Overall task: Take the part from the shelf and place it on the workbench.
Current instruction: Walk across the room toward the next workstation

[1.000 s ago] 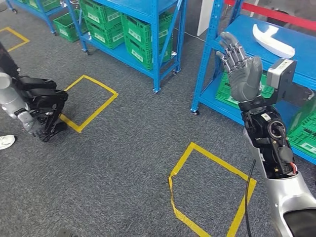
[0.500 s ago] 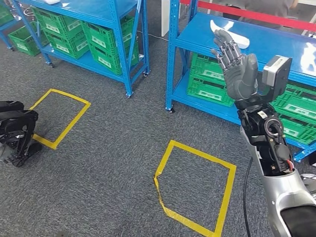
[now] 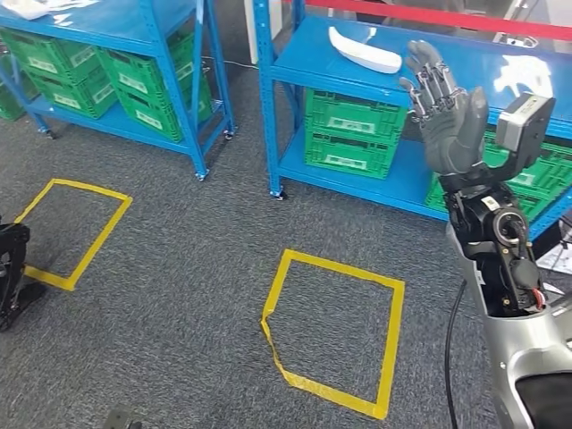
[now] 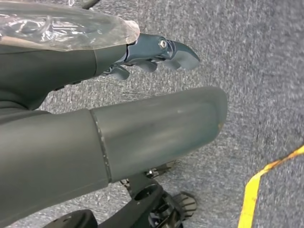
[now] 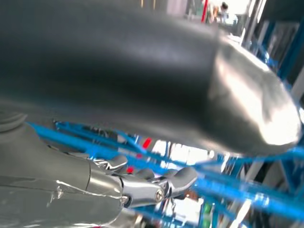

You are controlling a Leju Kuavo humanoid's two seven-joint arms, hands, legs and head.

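Fingers (image 3: 426,85) spread wide on right hand (image 3: 449,121), holding nothing, raised near shelf (image 3: 405,76). Part (image 3: 364,50) untouched up there. Grab and workbench drop both left.

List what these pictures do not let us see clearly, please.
- Head view: the white part on the blue shelf lies far off; its shape is unclear.
- Head view: the crate labels are too small to read.
- Right wrist view: the right hand's thumb hides the blurred shelf.
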